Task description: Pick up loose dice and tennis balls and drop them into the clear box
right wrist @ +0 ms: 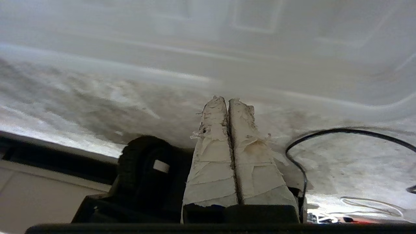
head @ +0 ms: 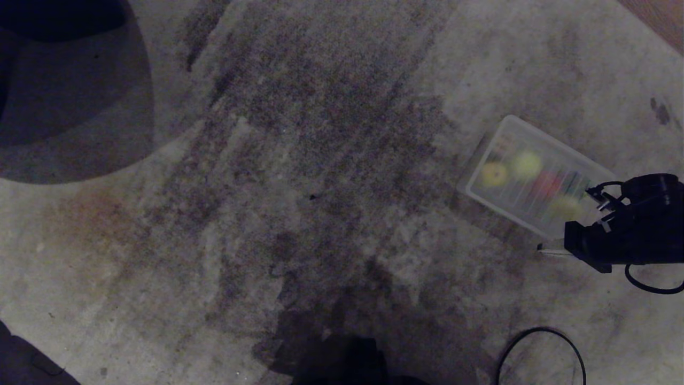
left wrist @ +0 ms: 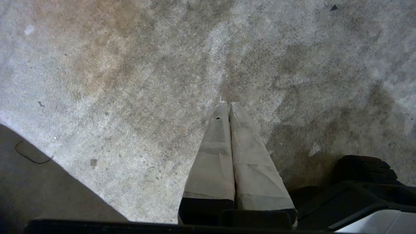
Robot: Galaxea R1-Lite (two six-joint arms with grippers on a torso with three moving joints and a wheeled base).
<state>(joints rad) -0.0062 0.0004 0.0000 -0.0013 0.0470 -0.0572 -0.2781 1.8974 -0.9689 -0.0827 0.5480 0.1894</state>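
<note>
Clear plastic box (head: pixel 483 160) at three o'clock: two fuzzy yellow-green balls (head: pixel 526 164), yellow and red dice inside. Carpet (head: pixel 299 160) shows a loose black cable. My right claw (right wrist: pixel 228 101) pressed together, empty; left claw (left wrist: pixel 228 105) likewise.

This is looking like a lived-in room of a home rather than a lab or shop: a pale, worn carpet (head: pixel 331 160), darkened by stains and scuffs, is covering nearly the whole floor, and a strip of wood flooring (head: pixel 660 18) is showing at its far right corner. A loose black cable (head: pixel 539 347) is lying on the pile, and toys are sitting in a clear box (head: pixel 534 176) on the carpet.
</note>
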